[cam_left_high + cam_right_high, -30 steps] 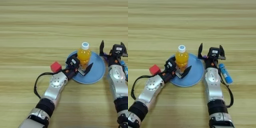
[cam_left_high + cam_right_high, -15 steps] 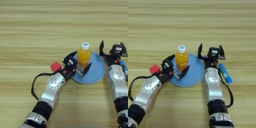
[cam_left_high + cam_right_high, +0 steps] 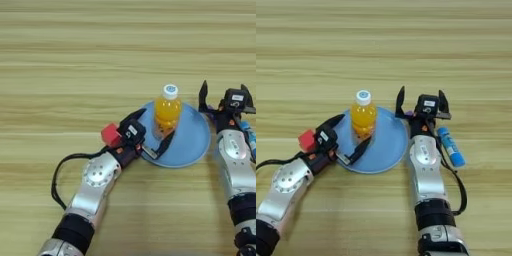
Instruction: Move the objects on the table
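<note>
The orange-drink bottle (image 3: 167, 114) with a white cap stands upright on the left part of the round light-blue plate (image 3: 192, 145). My left gripper (image 3: 153, 130) is open at the plate's left rim. Its fingers spread toward the bottle's base, one fingertip (image 3: 170, 137) close to it and the other behind, and they do not clamp it. The red cube (image 3: 110, 134) lies on the table right behind that gripper's body. My right gripper (image 3: 421, 101) is open and points forward, at the plate's right rim. A sliver of purple (image 3: 408, 114) peeks out beneath it.
A blue-and-white tube (image 3: 451, 146) lies on the table just right of my right forearm. The light wood table (image 3: 75, 60) stretches wide beyond the plate and to the left.
My left gripper has drawn back a little to the left from the bottle, toward the red cube. The bottle, plate and right arm have stayed where they were.
</note>
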`<state>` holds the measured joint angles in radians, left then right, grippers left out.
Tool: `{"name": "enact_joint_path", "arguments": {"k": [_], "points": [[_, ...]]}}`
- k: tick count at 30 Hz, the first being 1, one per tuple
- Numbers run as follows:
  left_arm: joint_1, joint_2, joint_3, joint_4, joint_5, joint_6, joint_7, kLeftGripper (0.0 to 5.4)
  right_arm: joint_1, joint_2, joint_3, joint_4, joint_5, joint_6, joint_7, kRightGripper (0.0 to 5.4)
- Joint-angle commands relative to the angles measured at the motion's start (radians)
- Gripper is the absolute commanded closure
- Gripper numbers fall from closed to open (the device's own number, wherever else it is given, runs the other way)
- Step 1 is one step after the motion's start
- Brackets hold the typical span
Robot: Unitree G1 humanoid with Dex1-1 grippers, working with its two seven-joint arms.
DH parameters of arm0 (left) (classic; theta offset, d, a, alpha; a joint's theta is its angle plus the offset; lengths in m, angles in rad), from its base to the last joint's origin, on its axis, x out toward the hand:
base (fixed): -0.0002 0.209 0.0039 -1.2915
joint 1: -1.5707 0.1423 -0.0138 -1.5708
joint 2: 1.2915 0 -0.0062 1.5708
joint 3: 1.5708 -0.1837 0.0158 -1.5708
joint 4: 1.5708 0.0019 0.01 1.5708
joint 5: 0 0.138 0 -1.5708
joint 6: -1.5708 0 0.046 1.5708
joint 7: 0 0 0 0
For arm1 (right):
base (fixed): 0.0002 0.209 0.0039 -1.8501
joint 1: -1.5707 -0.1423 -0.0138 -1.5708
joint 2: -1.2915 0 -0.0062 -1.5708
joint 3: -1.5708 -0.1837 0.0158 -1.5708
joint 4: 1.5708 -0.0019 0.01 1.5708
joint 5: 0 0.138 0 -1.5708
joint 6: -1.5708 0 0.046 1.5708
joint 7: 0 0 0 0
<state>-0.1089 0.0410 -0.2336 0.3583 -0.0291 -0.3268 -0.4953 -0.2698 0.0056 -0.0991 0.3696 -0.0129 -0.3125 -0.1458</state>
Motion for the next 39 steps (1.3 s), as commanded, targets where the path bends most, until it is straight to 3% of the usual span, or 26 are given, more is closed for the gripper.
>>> {"name": "enact_joint_path", "arguments": {"k": [1,8,23,29,39], "points": [[0.060,0.049,0.013,-0.074,-0.018,0.038,-0.021,0.01,-0.024,0.002,0.001,0.016,-0.001,0.010,-0.003,0.00],[0.105,0.089,0.045,-0.163,-0.053,0.079,-0.026,0.01,-0.034,-0.001,0.001,0.038,-0.001,0.004,-0.001,0.00],[0.038,0.064,0.078,-0.177,-0.101,0.092,-0.001,0.01,-0.038,0.002,0.004,0.051,-0.004,-0.001,-0.003,0.00],[-0.046,0.042,0.153,-0.097,-0.095,0.067,0.093,0.01,-0.041,0.000,0.003,0.062,-0.003,-0.005,-0.001,0.00],[-0.254,0.031,0.286,0.203,-0.106,-0.063,0.207,0.01,-0.038,-0.010,-0.004,0.063,0.001,-0.013,0.003,0.00]]}}
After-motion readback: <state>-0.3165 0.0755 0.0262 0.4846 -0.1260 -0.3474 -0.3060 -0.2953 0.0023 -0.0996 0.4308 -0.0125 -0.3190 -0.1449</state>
